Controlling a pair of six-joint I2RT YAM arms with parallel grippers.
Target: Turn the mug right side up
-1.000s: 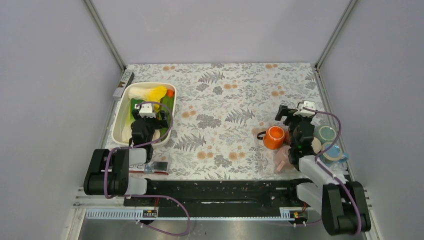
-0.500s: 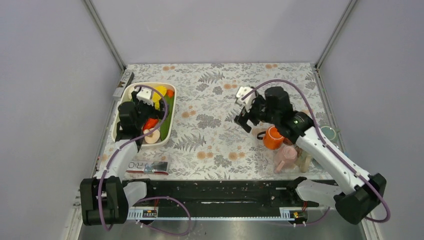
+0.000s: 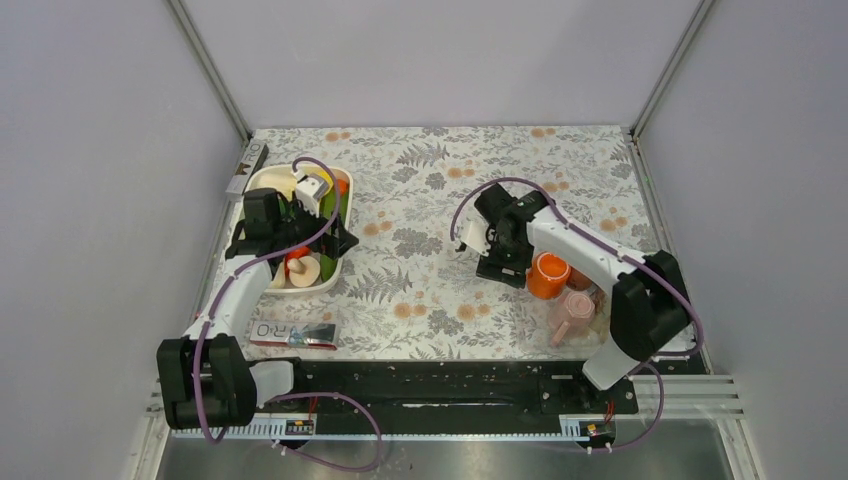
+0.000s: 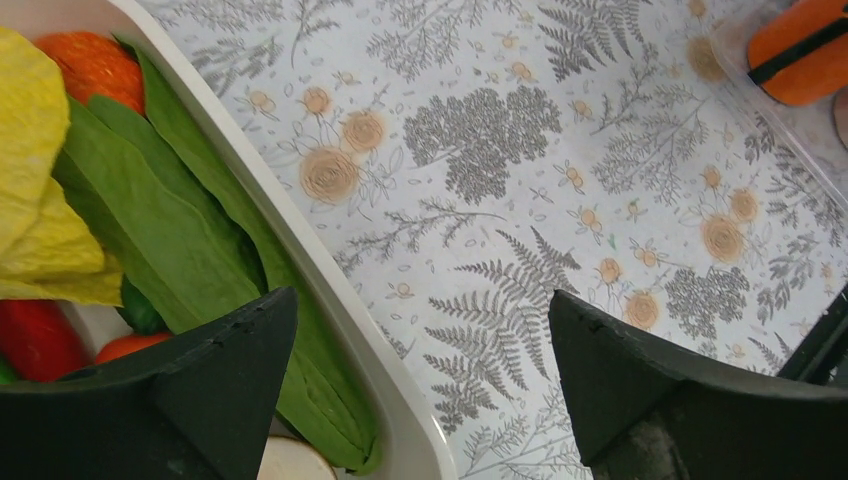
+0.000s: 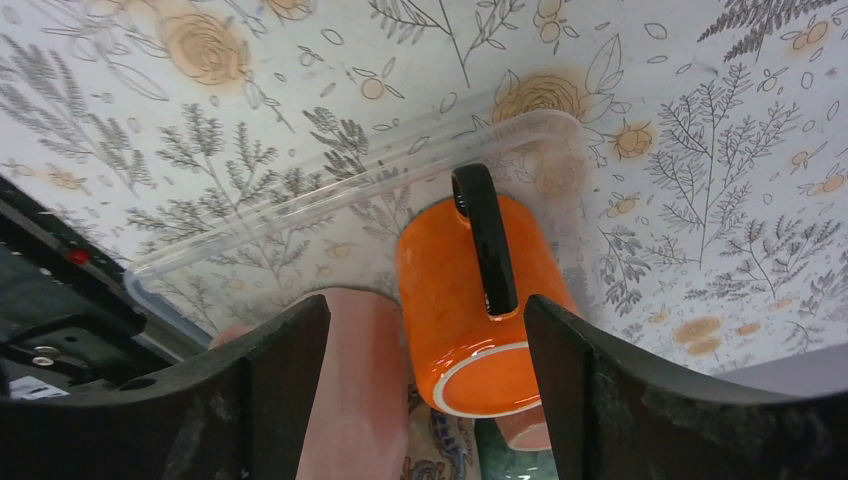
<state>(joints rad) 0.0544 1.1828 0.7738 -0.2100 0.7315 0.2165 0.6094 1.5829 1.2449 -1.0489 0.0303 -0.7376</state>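
Found both pairs of jaws spread wide, gripping nothing. Saw the left gripper (image 4: 421,297) hung over the rim of the cream tub (image 4: 300,255) of toy food (image 4: 150,210) at 9 o'clock on the table (image 3: 450,170), probably parked clear of the job. Saw the right gripper (image 5: 426,300) poised above the orange mug (image 5: 440,330), seemingly base up in the clear tray (image 5: 350,190) at 3 o'clock, beside a pink mug (image 5: 350,400). Judged its fingers (image 5: 280,400) lined up either side of the handle, ready to close and flip it.
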